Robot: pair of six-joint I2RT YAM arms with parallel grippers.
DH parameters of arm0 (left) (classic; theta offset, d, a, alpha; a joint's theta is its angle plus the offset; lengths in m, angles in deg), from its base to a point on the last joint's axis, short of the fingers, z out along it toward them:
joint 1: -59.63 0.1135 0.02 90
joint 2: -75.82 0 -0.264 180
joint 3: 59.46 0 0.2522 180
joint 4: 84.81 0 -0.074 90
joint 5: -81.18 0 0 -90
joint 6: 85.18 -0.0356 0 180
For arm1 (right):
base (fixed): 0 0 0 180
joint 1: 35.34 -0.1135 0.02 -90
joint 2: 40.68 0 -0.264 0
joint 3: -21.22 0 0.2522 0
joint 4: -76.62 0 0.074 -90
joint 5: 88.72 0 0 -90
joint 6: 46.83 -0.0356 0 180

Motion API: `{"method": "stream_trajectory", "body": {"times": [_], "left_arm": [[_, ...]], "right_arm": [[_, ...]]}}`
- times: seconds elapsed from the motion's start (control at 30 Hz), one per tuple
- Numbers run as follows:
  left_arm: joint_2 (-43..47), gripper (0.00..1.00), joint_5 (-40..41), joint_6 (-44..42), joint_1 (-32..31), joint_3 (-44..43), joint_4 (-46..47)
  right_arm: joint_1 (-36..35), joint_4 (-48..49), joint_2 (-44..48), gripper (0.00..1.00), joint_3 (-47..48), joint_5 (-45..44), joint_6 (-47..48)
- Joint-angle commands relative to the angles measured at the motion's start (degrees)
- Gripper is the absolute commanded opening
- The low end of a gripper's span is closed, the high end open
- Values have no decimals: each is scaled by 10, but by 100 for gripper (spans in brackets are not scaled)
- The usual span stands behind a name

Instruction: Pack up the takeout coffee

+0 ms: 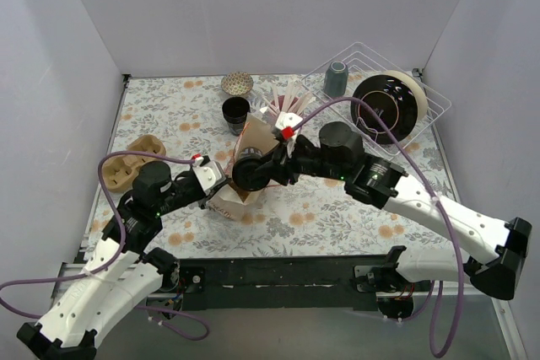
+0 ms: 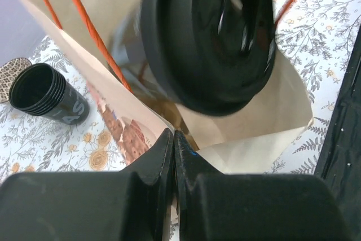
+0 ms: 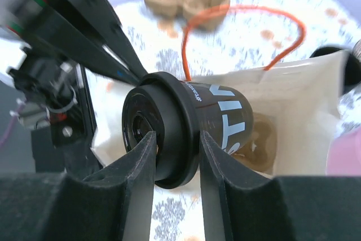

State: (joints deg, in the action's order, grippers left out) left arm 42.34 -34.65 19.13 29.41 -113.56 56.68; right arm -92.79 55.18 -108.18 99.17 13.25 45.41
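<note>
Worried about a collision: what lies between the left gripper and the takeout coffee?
The rim of the paper bag, pinched by the left gripper; the takeout coffee sits just beyond it. The left wrist view shows this.

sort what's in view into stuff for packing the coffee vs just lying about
For the job: takeout coffee in the right gripper; paper bag, edge pinched by the left gripper.
Lying about: lidless black cup, grey-blue tumbler, cardboard cup carrier, wire rack.
</note>
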Motion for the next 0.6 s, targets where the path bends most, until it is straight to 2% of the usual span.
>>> {"method": "stream_trajectory", "body": {"times": [0.0,0.23,0.43,0.57], "left_arm": [[-26,0,33,-15,0,-15,-40],[-48,0,70,-33,0,-21,-32],[-43,0,76,-59,0,-30,-57],[-31,0,32,-69,-1,-47,-96]], "right_arm": [[1,-17,35,1,38,8,-18],[1,-64,78,1,105,-24,-50],[1,-101,128,1,104,-116,-210],[4,-170,143,1,99,-199,-272]]}}
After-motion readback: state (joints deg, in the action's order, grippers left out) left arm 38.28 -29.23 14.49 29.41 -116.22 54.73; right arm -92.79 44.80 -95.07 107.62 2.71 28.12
